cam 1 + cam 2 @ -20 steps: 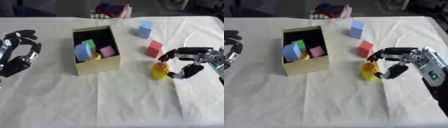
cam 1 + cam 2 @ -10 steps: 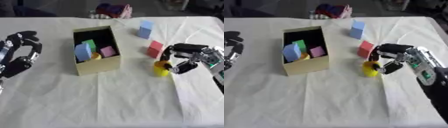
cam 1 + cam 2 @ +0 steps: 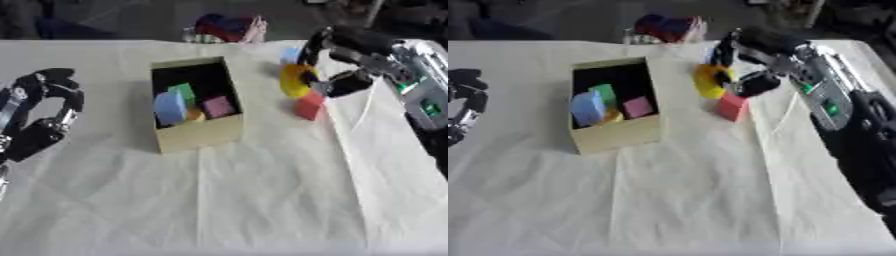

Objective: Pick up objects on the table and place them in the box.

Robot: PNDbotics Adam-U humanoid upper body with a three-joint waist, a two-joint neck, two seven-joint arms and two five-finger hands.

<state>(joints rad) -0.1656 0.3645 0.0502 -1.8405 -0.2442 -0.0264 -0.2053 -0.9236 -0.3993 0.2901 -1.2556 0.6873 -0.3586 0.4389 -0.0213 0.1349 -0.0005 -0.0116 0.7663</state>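
My right hand (image 3: 343, 60) is shut on a yellow object (image 3: 295, 80) and holds it in the air, to the right of the cardboard box (image 3: 198, 136). The box holds a blue block (image 3: 170, 107), a green block (image 3: 183, 93), a pink block (image 3: 217, 106) and a bit of yellow. A red block (image 3: 309, 106) stands on the cloth just below the held object. A blue block (image 3: 290, 55) lies behind the hand, mostly hidden. My left hand (image 3: 42, 115) hovers at the left edge with curled fingers, holding nothing.
A white cloth (image 3: 262, 190) covers the table. A pile of dark red and blue things (image 3: 225, 26) sits at the far edge behind the box. A thin cable (image 3: 366, 107) runs over the cloth on the right.
My right hand has lifted the yellow object off the cloth and carried it up and toward the box. The view has shifted. The left hand has stayed where it was.
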